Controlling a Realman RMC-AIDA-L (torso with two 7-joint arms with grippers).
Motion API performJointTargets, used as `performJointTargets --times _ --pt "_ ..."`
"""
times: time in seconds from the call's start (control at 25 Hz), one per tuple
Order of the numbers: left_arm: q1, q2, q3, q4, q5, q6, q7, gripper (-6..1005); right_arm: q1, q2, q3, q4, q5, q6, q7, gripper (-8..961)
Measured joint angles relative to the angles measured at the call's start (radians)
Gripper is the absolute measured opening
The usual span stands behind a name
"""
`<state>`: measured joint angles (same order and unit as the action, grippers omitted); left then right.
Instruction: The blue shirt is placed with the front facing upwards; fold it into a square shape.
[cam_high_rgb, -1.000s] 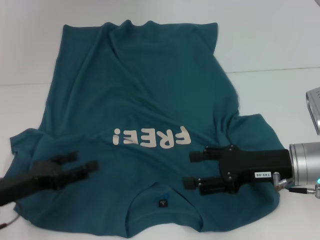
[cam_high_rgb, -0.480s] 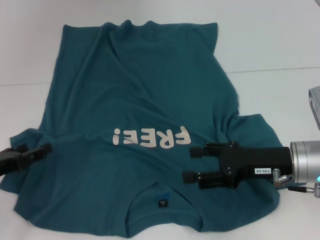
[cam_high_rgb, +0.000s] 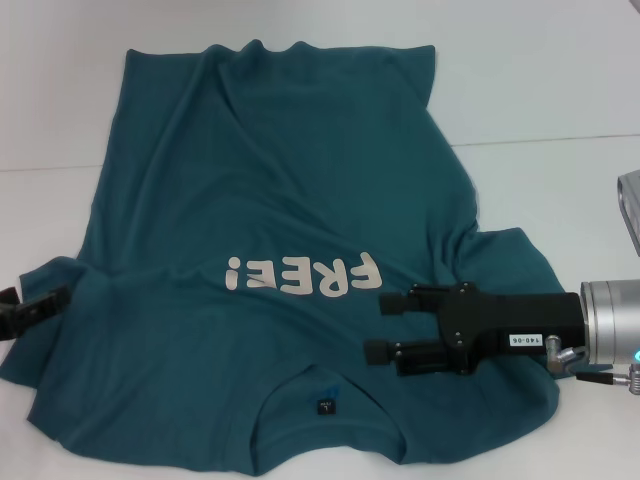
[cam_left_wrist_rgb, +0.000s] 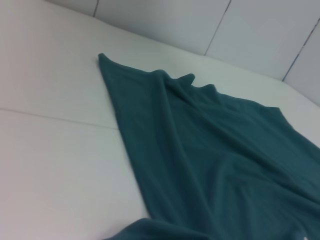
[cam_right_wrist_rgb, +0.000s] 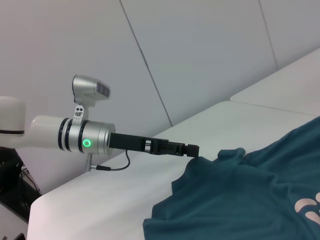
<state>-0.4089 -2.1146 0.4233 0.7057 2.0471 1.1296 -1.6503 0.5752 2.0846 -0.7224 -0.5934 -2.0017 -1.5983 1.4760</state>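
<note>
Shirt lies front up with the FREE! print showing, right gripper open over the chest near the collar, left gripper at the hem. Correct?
One error: the left gripper is at the shirt's sleeve edge, not the hem, as the head view shows. The hem lies at the far end. Otherwise right: FREE! print up, right gripper open over the chest near the collar.

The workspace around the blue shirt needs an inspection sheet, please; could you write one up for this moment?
Surface: white table, a seam line across it.
Job's things: blue shirt spread out unfolded, "FREE!" print up, collar nearest the robot, wrinkled.
Clutter: nothing seen.
Grippers: right gripper open, over the shirt beside the collar; left gripper at the sleeve edge.
Cables: thin cable under the left wrist.
Surroundings: pale panelled wall.
</note>
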Motion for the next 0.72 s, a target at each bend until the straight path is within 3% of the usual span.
performJointTargets --times 0.72 --pt "0.007 -0.005 0.01 0.0 0.099 0.008 -0.021 833 0.008 0.0 0.0 0.0 0.0 0.0 0.001 882"
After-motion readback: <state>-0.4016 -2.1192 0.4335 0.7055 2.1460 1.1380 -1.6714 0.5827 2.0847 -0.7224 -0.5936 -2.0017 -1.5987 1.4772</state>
